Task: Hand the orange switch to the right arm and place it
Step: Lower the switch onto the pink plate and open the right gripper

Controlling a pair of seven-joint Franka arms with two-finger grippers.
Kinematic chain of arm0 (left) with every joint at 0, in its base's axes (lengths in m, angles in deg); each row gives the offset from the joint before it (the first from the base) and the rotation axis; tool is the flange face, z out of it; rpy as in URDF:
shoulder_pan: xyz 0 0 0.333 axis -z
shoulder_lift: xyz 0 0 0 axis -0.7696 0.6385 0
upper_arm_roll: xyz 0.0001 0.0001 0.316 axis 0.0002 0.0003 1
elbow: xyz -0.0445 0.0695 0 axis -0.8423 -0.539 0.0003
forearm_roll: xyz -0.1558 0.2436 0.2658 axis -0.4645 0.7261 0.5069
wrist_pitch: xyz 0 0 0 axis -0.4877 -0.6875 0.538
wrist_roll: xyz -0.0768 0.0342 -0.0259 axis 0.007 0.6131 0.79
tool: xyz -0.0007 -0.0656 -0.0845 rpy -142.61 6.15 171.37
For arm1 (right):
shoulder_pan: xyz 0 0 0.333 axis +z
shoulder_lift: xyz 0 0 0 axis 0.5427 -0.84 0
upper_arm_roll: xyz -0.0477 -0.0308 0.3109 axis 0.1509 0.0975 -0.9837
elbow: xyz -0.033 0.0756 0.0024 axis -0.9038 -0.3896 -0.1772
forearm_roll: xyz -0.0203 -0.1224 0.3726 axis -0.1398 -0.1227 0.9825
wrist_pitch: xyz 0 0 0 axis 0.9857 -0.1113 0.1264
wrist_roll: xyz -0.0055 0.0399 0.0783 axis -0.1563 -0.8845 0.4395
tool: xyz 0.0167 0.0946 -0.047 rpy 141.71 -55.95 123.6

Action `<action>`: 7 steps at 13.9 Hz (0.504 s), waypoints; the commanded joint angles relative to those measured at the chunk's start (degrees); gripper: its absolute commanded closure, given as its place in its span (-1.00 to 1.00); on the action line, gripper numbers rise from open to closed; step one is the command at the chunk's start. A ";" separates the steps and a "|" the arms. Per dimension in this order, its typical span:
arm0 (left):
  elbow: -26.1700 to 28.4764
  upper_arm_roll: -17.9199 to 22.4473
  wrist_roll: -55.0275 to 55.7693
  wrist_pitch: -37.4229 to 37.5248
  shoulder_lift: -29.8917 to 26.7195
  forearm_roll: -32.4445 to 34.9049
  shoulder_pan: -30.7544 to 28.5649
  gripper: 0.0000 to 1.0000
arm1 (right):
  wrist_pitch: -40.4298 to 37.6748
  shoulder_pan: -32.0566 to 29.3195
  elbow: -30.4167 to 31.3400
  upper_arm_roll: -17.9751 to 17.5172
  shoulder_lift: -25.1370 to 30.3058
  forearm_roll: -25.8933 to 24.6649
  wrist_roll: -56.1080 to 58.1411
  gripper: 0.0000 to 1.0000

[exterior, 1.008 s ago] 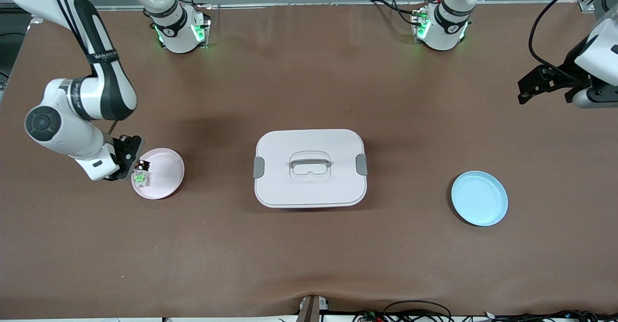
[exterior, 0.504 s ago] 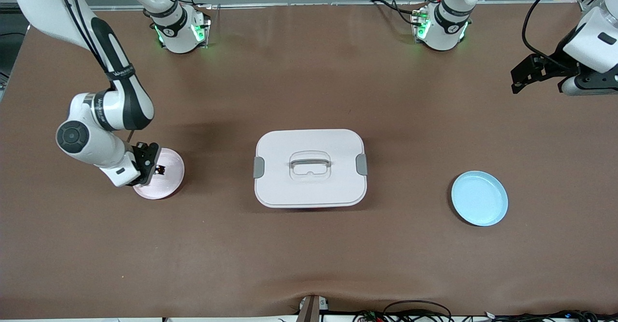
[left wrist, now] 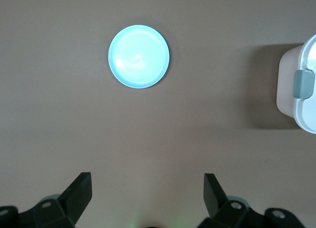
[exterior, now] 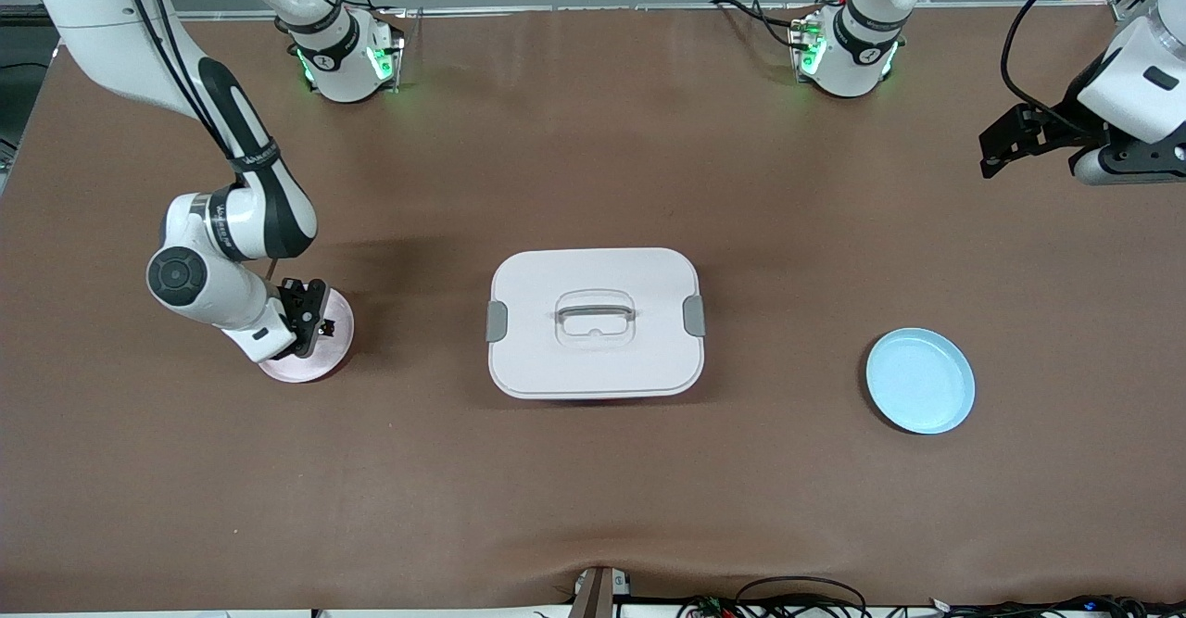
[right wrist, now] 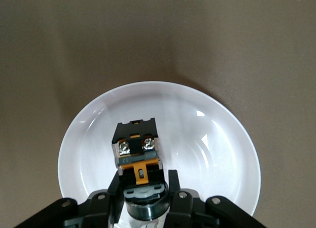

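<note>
My right end effector (right wrist: 144, 188) pinched the orange switch (right wrist: 137, 148) by its base over the pink plate (right wrist: 217, 139); it seemed light, rigid, slippery. My left end effector (left wrist: 148, 198) waited, spread.

A wide brown tabletop (exterior: 593, 488) fills the scene under even light. Black cables (exterior: 797, 595) lie along its near edge; above its top edge, perhaps grey floor.

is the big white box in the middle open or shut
Shut: the white rectangular lidded box has its handled lid seated flat, with grey side latches at both ends.
</note>
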 commanded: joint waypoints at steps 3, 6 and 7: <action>-0.82 1.09 -0.81 0.64 -0.45 -0.97 0.21 -1.00 | -0.07 -0.31 1.53 0.04 -0.23 -2.32 0.41 1.00; -1.44 1.18 -0.02 0.64 0.17 -0.88 0.21 -1.00 | -0.07 -0.58 1.89 -0.05 -0.23 -2.32 0.67 0.96; -1.44 1.26 -0.63 0.64 0.17 -0.88 -0.05 -1.00 | -0.07 -0.58 1.89 -0.05 -0.23 -2.32 0.67 0.87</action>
